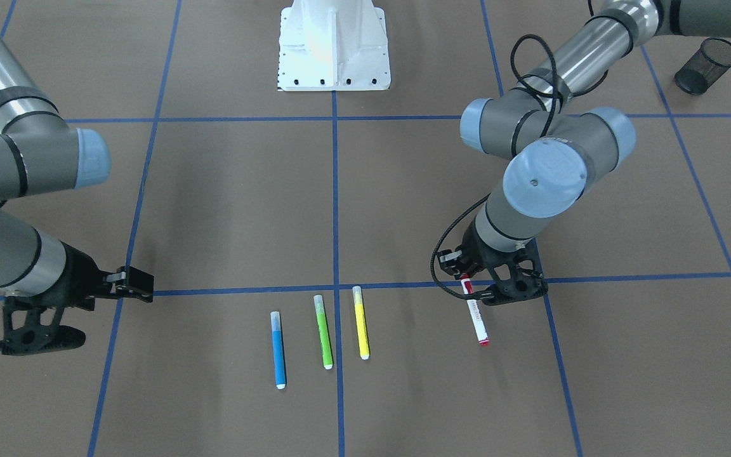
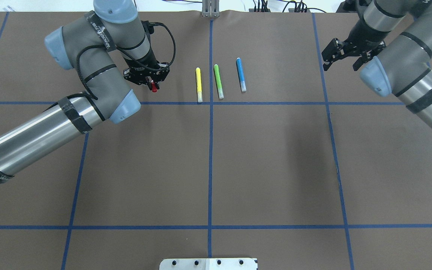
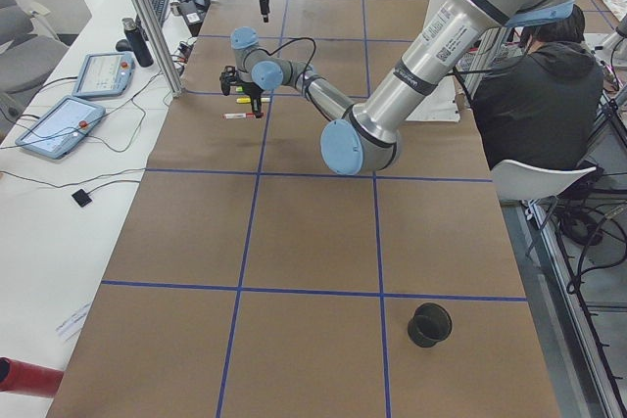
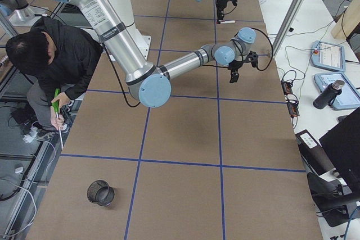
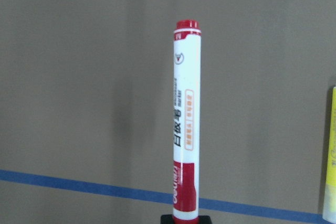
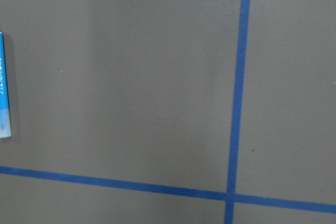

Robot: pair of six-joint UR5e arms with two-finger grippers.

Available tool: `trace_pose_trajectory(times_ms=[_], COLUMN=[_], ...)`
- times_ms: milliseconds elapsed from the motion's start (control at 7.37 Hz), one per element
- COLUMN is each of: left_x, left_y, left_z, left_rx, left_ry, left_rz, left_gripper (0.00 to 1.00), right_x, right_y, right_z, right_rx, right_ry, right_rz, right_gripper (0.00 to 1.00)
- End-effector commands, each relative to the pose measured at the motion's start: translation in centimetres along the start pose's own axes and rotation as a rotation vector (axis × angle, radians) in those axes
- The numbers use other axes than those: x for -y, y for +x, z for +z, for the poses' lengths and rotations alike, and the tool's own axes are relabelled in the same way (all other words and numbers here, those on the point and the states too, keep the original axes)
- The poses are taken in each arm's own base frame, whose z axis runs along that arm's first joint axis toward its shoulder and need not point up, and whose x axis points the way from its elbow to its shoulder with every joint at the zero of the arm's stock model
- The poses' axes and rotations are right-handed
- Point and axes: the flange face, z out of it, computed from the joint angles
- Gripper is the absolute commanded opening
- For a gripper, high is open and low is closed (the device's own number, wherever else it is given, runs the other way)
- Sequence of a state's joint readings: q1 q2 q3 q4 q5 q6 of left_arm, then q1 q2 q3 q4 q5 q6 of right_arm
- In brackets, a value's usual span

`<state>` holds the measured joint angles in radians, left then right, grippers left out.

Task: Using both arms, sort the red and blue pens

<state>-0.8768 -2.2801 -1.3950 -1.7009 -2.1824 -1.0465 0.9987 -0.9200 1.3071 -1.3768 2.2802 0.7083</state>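
The red pen point(image 1: 476, 317) is held above the brown paper, its white barrel pointing away from the robot. My left gripper point(image 1: 474, 287) is shut on its red-capped end point(image 2: 154, 88). In the left wrist view the red pen point(image 5: 186, 129) runs straight up from the bottom edge. The blue pen point(image 1: 278, 349) lies flat beside a green and a yellow marker, touched by nothing. My right gripper point(image 2: 341, 63) hangs open and holds nothing, well to the side of the blue pen point(image 2: 241, 75). The right wrist view catches only the blue pen's edge point(image 6: 2, 87).
A green marker point(image 1: 323, 331) and a yellow marker point(image 1: 360, 322) lie between the two pens. One black mesh cup point(image 1: 708, 63) stands on the left arm's side, another point(image 4: 100, 192) on the right arm's side. The white pedestal point(image 1: 334, 44) stands at the robot's edge, where a person point(image 3: 539, 75) sits.
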Motion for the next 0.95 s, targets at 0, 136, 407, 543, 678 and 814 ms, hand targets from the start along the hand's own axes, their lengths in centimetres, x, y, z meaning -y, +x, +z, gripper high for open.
trace_pose_trajectory(times_ms=[0, 136, 407, 543, 678, 814], left_x=[-0.3, 0.1, 0.9, 1.0, 1.3, 1.5], left_y=[-5.0, -6.0, -7.2, -7.8, -8.1, -8.2], left_z=[-1.3, -1.5, -2.3, -2.3, -2.6, -2.9], left_rx=[0.000, 0.005, 0.008, 0.012, 0.013, 0.011], left_ry=[-0.014, -0.010, 0.005, 0.005, 0.011, 0.015], left_rz=[0.062, 0.086, 0.091, 0.084, 0.082, 0.115], left_gripper=[0.00, 0.00, 0.00, 0.00, 0.00, 0.00], right_x=[0.9, 0.5, -0.4, 0.5, 1.4, 1.1], right_y=[-8.6, -11.2, -13.6, -15.2, -16.9, -17.8], right_z=[4.1, 5.6, 6.9, 7.3, 7.6, 7.8], right_rx=[-0.046, -0.058, -0.059, -0.067, -0.072, -0.068], right_ry=[0.031, 0.027, 0.015, 0.009, 0.002, -0.001], right_rz=[-0.065, -0.090, -0.116, -0.112, -0.083, -0.052], right_gripper=[0.98, 0.99, 0.99, 0.98, 0.98, 0.98])
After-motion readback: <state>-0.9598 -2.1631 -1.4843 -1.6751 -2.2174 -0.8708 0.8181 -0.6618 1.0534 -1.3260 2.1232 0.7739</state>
